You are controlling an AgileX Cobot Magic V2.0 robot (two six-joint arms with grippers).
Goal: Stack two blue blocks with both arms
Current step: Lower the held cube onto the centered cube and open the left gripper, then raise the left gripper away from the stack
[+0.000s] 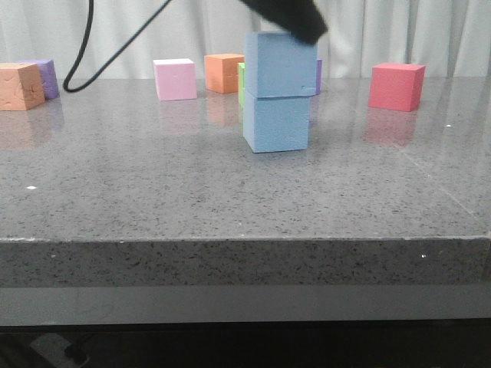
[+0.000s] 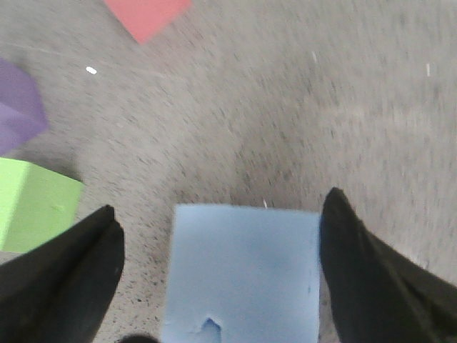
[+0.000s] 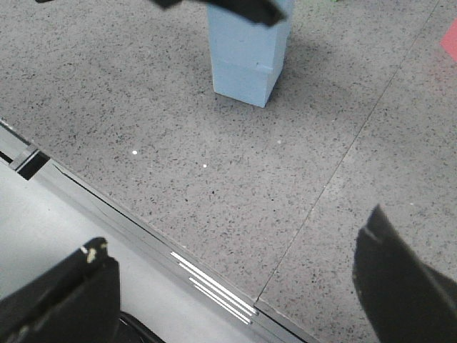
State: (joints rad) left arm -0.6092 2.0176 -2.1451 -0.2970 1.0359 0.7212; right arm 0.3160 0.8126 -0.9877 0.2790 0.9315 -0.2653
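Just right of centre in the front view, one pale sky-blue foam cube (image 1: 280, 64) sits on top of a second pale sky-blue foam cube (image 1: 277, 123), the upper one shifted a little to the right so its edge overhangs. Both rest on the speckled grey stone table (image 1: 153, 192). A black arm reaches down onto the upper cube from the top of the frame.

From the left wrist view, the left gripper (image 2: 221, 279) has its black claw fingers spread to either side of the upper cube, with table showing in the gap at the left finger; the right finger sits very close to the cube's edge, and contact there cannot be told. The right gripper (image 3: 235, 293) is spread wide and holds nothing, low in its view over the table's front edge, well apart from the stack.

The stack looks made, so the step in hand is likely the release. Done well, the left arm should lift straight up with the fingers wide, so that neither claw drags the top cube further off centre.

Foam is light and slightly grippy, and the cube faces are pebbled and matte with soft corners. Around the stack stand smaller foam cubes: a pink one (image 1: 175, 79), an orange one (image 1: 223, 73), a red one (image 1: 396, 86) and a lime-green one (image 2: 32, 204).
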